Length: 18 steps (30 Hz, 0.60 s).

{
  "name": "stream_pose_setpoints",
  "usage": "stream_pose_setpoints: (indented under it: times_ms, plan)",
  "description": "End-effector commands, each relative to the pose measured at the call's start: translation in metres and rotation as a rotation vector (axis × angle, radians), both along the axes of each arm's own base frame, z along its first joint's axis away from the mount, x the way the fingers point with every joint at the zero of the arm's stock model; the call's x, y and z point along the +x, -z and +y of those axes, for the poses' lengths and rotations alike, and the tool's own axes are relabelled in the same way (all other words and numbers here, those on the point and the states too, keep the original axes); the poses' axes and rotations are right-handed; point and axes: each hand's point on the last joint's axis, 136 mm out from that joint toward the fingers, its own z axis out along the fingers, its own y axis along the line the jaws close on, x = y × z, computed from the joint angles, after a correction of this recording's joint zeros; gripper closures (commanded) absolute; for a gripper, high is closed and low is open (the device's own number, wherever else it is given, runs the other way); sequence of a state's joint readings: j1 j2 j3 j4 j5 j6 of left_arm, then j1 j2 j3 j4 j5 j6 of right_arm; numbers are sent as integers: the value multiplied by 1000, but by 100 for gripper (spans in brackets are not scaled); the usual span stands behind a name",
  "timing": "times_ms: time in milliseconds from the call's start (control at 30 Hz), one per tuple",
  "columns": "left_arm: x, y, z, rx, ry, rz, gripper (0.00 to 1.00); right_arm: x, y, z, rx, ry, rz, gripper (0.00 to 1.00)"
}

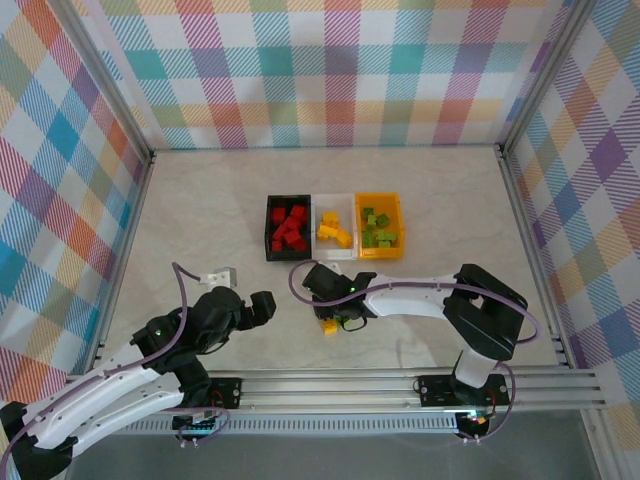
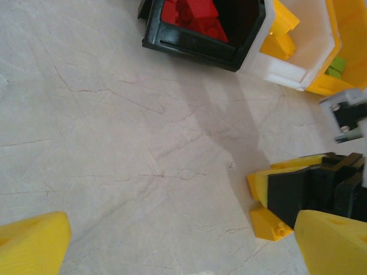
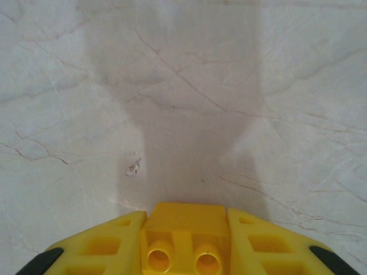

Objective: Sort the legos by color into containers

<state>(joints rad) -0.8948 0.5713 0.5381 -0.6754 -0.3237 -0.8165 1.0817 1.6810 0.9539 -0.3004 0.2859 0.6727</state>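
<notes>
My right fingers (image 3: 103, 246) are clamped on 1 yellow brick (image 3: 184, 220) on the table (image 3: 183, 86), near the white bin (image 1: 335, 254); left gripper (image 1: 265, 303) jaws apart. Risk: the brick seems held near my tips; lifting could pivot it loose, dropping it short.

Bright, diffuse light throws soft grey shadows on the table (image 3: 69, 69), wrist views slightly soft

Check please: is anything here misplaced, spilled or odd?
Nothing wrong stands out. One yellow brick is outside the bins, clamped in the right gripper; a tiny pale fleck sits on the table ahead.
</notes>
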Motion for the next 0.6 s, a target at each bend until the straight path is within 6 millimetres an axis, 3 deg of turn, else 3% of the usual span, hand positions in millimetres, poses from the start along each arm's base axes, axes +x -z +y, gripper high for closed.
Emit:
stream_pose_setpoints:
  times_ms: [0, 167, 300, 567]
  plan:
    - [3, -3, -9, 13, 38, -1, 0, 13, -44, 8, 77, 14, -101, 72]
    - [6, 1, -17, 28, 55, 14, 0, 43, -98, 3, 153, 39, -186, 72]
    - [7, 0, -18, 22, 56, 3, 0, 77, -127, -5, 207, 86, -218, 72]
    - [7, 3, -23, 38, 87, 14, 0, 158, -127, -17, 199, 225, -204, 71]
